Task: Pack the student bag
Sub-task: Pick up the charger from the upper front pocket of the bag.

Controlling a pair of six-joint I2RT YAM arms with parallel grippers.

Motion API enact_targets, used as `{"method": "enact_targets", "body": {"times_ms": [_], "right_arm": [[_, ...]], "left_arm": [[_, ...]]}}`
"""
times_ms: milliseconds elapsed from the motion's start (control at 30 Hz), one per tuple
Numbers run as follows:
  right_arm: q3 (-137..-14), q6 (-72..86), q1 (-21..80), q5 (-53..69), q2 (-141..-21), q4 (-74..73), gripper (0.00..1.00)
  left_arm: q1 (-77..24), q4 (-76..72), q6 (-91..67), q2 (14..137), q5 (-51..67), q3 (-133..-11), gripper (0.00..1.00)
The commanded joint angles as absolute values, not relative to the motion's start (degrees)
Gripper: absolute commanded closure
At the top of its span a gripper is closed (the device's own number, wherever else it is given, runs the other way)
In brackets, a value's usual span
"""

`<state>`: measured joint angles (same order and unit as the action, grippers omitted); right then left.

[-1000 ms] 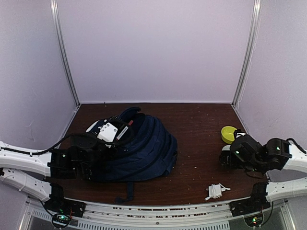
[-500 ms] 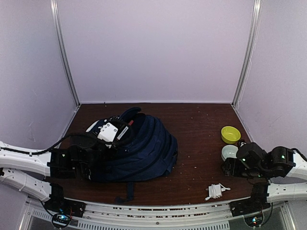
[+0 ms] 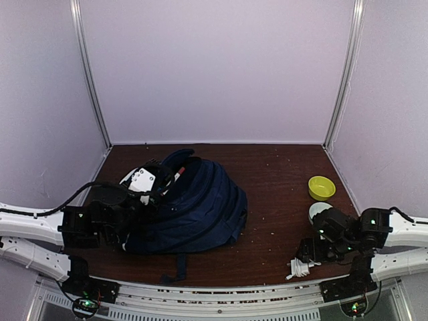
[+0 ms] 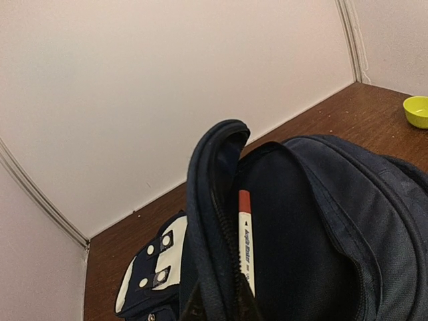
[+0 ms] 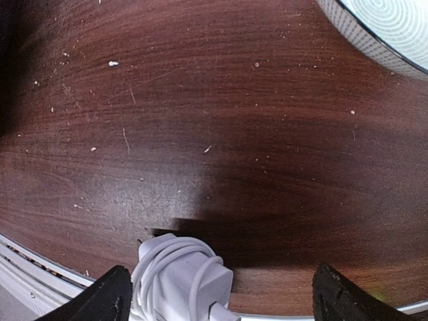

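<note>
Down at the left end effector (image 3: 132,208), the fingers are lost against dark fabric in the overhead view but their tips show at the bottom of the left wrist view, pinching the bag's zipper edge. The student bag (image 3: 197,207) lies on the counter (image 3: 281,167), left of centre, with its mouth toward the left rear and its white-patched flap (image 3: 142,179) lying off to the left beside the arm. The left wrist view looks into that gaping mouth. A white marker (image 4: 245,241) with a red cap stands just inside the zipper edge, its lower end cut off by the frame, and the rest of the interior is too dark to read. The right end effector (image 5: 226,297) hangs low over the near right edge of the counter with its two dark fingertips (image 5: 110,294) spread wide. A white charger (image 5: 184,277) wrapped in its cable lies on the wood between them, close by one tip and partly cropped. A white bowl (image 3: 318,210) is half hidden behind the right arm, and a yellow bowl (image 3: 322,187) sits just beyond it.
</note>
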<state>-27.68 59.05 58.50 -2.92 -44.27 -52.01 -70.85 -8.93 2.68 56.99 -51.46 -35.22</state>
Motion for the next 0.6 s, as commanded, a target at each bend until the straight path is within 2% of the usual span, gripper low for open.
{"method": "enact_targets", "body": {"times_ms": [0,167,567], "right_arm": [[-27.67,57.15,58.86,-0.97,-46.13,-50.5,0.05],[-25.9,55.34,58.82,5.06,-48.58,-45.9,0.02],[-26.0,48.8,55.52,12.22,-46.42,-41.84,0.05]], "left_arm": [[-70.25,-13.89,1.02,55.93,-53.89,-35.6,1.0],[-70.22,-13.34,2.71,57.26,-53.83,-36.73,1.0],[-70.23,-14.01,4.88,60.62,-53.38,-39.03,1.0]]}}
